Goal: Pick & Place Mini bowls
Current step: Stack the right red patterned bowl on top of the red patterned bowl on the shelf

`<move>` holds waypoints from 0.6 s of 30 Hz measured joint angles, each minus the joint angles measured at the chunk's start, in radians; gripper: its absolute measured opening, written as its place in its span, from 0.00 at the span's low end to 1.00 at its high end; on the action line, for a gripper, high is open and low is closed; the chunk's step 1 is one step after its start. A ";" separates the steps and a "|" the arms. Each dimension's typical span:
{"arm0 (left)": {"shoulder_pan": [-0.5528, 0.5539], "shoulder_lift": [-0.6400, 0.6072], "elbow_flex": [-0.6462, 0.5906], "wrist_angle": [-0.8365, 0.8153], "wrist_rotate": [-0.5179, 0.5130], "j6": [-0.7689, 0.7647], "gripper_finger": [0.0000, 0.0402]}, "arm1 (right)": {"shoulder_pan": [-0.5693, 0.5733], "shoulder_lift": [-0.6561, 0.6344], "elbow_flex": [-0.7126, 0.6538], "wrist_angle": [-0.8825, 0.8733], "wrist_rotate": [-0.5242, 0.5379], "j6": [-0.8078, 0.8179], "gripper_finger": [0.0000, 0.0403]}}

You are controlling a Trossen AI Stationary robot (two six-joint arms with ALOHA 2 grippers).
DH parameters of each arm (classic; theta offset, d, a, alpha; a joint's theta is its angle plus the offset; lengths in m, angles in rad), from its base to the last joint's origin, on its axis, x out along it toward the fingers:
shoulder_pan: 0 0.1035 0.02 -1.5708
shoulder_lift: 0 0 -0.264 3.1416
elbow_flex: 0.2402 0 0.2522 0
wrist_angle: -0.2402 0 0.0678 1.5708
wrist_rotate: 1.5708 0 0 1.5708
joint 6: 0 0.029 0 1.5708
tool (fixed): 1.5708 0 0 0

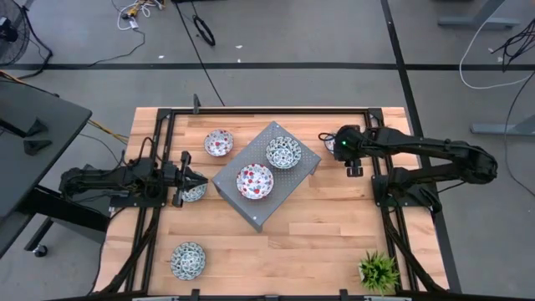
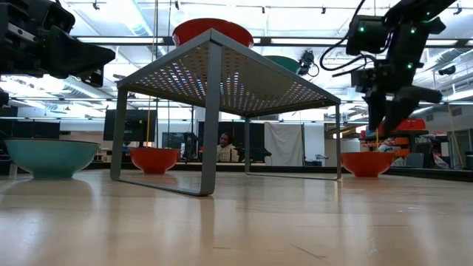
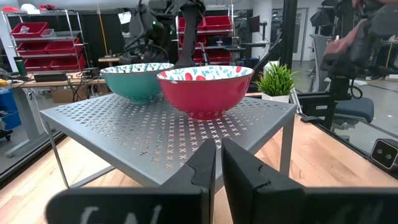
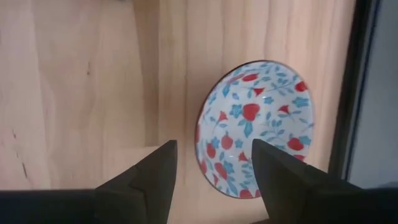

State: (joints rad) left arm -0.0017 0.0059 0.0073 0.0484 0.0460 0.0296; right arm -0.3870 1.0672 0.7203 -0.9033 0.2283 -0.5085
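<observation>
Risk: right gripper (image 4: 213,171), fingers apart, straddles only the near rim of the red bowl (image 4: 256,127) on the table; off-centre closure could flip it. Left gripper (image 3: 217,165), fingers together and empty, sits near the rack (image 3: 155,130) carrying two bowls.

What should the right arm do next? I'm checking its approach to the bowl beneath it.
Probably lower straight down: the right gripper hangs open above the red-patterned bowl on the table, one finger outside the rim, the other over the inside, so it seems lined up to pinch the rim.
</observation>
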 joint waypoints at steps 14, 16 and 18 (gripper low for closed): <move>0.000 0.000 0.000 0.000 0.000 0.000 0.07 | 0.000 0.000 -0.101 0.068 0.000 -0.009 0.52; 0.000 0.000 0.000 0.000 0.000 0.000 0.07 | 0.000 0.000 -0.108 0.075 0.000 -0.012 0.52; 0.000 0.000 0.000 0.000 0.000 0.000 0.07 | 0.000 0.000 -0.110 0.076 0.000 -0.024 0.52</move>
State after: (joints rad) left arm -0.0017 0.0063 0.0074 0.0483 0.0460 0.0296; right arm -0.3870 1.0672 0.6107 -0.8270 0.2282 -0.5325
